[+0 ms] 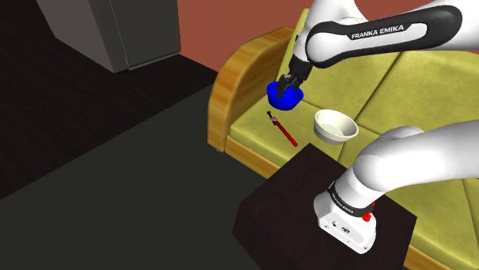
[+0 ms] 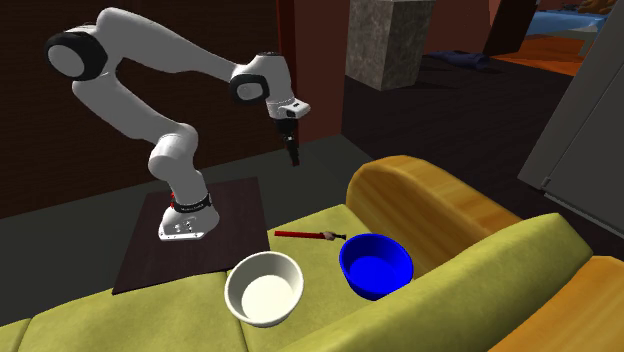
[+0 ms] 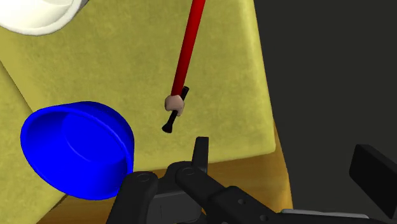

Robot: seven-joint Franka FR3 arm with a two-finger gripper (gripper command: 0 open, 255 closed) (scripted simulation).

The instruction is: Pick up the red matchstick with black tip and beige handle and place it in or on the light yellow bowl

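Red matchstick (image 2: 303,235), on sofa seat (image 2: 480,290), beneath gripper (image 2: 294,157)

The white arm (image 2: 160,45) climbs from its base to a high elbow behind the gripper (image 2: 293,152), then runs forward to a wrist directly above it. The wrist bends so that the black gripper points nearly straight down and hangs in the air. Its two fingers (image 3: 375,172) stand well apart, the jaws wide, with nothing clasped between them.
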